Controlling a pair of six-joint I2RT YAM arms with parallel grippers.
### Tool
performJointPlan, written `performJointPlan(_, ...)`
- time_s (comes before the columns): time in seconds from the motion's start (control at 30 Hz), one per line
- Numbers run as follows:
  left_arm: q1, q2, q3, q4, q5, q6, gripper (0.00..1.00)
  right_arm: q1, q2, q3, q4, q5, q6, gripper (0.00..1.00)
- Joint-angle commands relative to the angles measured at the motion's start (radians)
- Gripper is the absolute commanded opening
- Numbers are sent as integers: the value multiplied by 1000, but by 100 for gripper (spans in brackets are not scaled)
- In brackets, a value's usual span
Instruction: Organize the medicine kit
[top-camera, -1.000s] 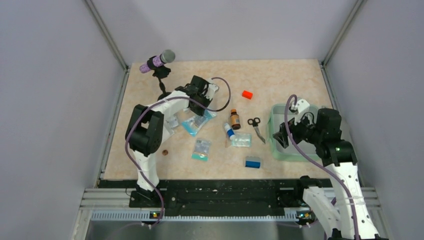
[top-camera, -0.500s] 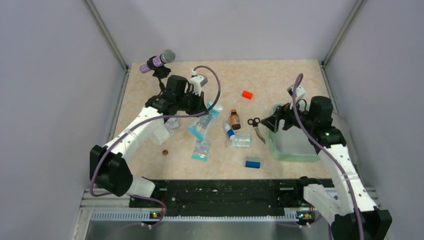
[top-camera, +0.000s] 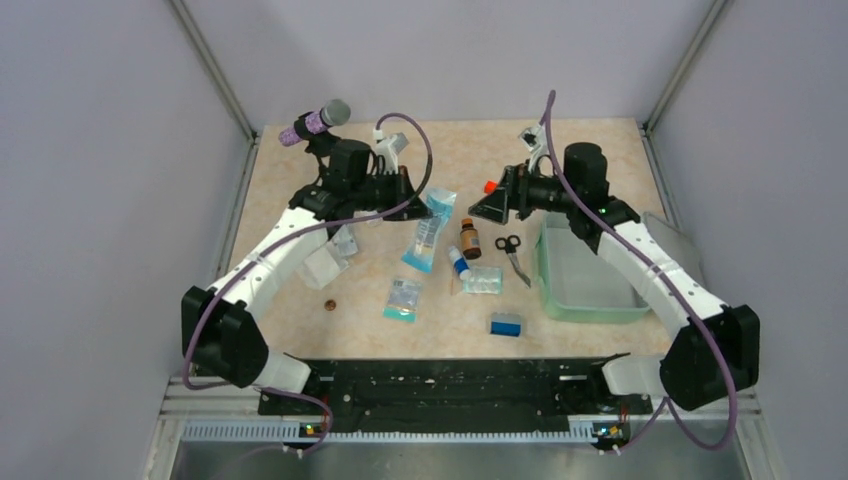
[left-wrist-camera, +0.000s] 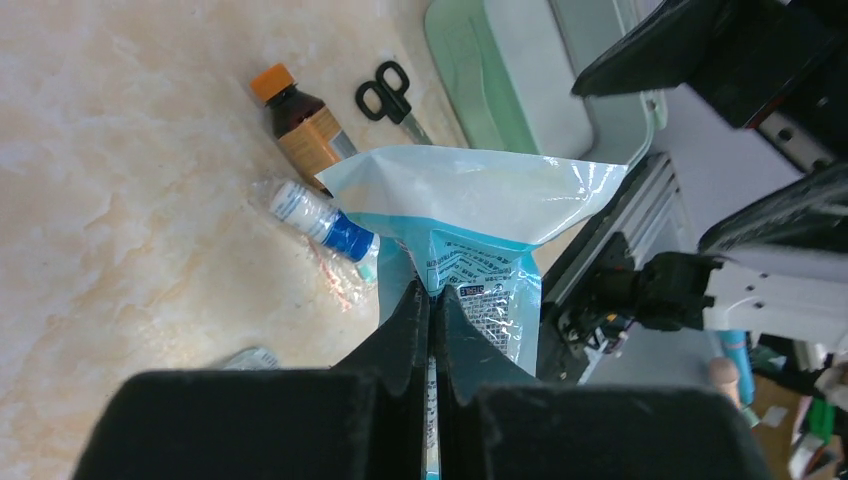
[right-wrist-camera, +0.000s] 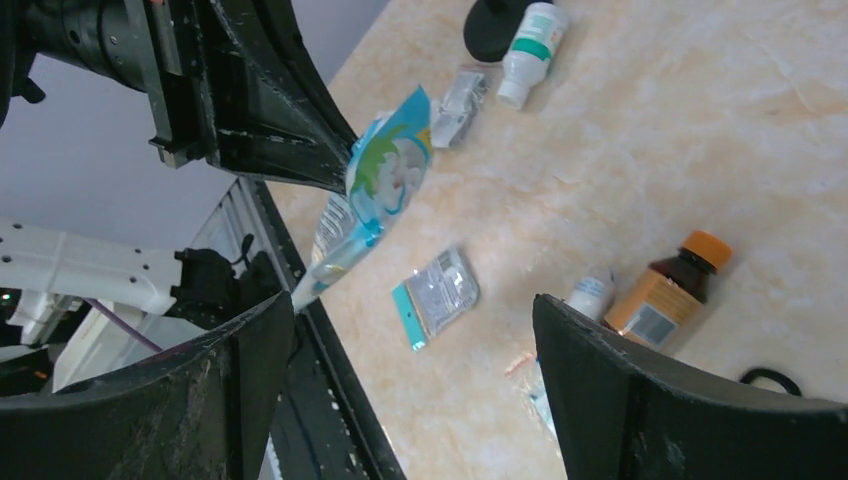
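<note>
- Since the earlier frame the right arm has swung off the medicine kit (top-camera: 590, 285) toward the middle of the table. The left arm has carried its pouch (top-camera: 428, 232) rightward, toward the middle of the table (top-camera: 580, 150).
- The left gripper (left-wrist-camera: 430, 297) is pinched tight on the near edge of the blue-and-white pouch, which hangs slanted above the table, its free end pointing toward the front of the table.
- The right gripper (top-camera: 482, 208) stands with its jaws wide apart and nothing between them, facing left toward the pouch. In the right wrist view the pouch (right-wrist-camera: 375, 190) shows between the two black fingers (right-wrist-camera: 200, 400).
- Just beside the right gripper, on its far side, sits a small orange-red block (top-camera: 489, 186), partly hidden by it.
- Below the two grippers lie a brown bottle with an orange cap (top-camera: 469, 240), black-handled scissors (top-camera: 511, 255), a small white-and-blue bottle in clear wrap (top-camera: 457, 262) and a clear packet (top-camera: 483, 280), all close together.
- A small teal-edged sachet (top-camera: 403, 298) lies nearer and to the left; a blue block (top-camera: 506, 324) lies near the front edge.
- The medicine kit sits open at the right side of the table, right of the scissors and well apart from the pouch.
</note>
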Motion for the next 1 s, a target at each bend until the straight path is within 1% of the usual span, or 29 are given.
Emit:
performJointPlan(0.0, 8, 54, 72, 85, 2, -172, 0, 56, 81, 88, 99, -52, 67, 86)
performJointPlan(0.13, 7, 109, 77, 121, -42, -281, 0, 109, 148, 106, 124, -66, 87, 83)
performJointPlan(0.27, 7, 137, 71, 134, -81, -312, 0, 146, 201, 116, 165, -71, 121, 77)
performJointPlan(0.43, 7, 113, 34, 155, -91, -340, 0, 161, 265, 139, 176, -55, 156, 64)
performJointPlan(0.57, 8, 70, 0, 175, -90, -345, 0, 167, 306, 157, 171, -34, 171, 57)
performJointPlan(0.7, 12, 36, -46, 206, -77, -353, 0, 170, 326, 164, 168, -28, 157, 40)
performJointPlan(0.73, 13, 30, -57, 220, -66, -356, 0, 170, 327, 165, 166, -28, 149, 38)
performJointPlan(0.8, 16, 16, -76, 239, -50, -364, 0, 171, 330, 163, 162, -28, 144, 38)
performJointPlan(0.87, 18, 5, -85, 246, -41, -364, 0, 175, 333, 162, 161, -27, 141, 43)
performJointPlan(0.9, 18, -1, -88, 248, -35, -363, 0, 180, 332, 159, 160, -25, 139, 44)
performJointPlan(0.97, 21, -9, -97, 256, -14, -366, 0, 184, 333, 161, 161, -28, 129, 42)
